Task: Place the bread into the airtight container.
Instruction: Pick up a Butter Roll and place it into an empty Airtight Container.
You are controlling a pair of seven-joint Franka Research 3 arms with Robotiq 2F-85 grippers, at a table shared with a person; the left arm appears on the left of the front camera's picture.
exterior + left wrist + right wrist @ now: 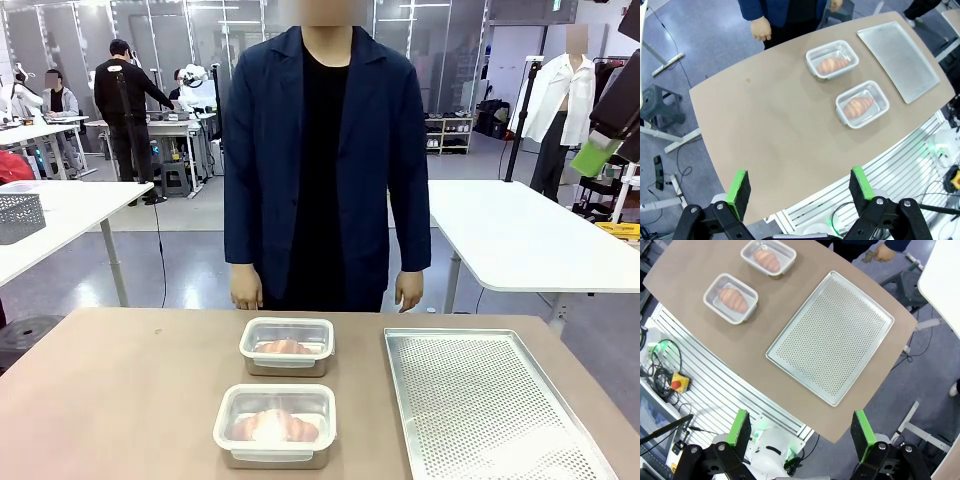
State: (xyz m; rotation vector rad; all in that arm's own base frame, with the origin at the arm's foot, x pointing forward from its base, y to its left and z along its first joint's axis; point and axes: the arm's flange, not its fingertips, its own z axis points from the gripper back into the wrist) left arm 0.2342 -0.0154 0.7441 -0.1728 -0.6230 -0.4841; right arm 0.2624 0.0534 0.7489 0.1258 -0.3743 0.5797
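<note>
High above table (pixel 765 130), left claw (pixel 800 192) spread, right claw (pixel 801 432) spread

Front level; wrists high over table (pixel 765 140)

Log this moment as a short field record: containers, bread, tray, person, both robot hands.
near container: holds a croissant, lid on
far container: holds a second croissant, lid on
perforated tray: right of the containers
person: stands at the far edge, arms down, touching nothing
left hand: open, high above the table, holding nothing
right hand: open, high above the table, holding nothing
</note>
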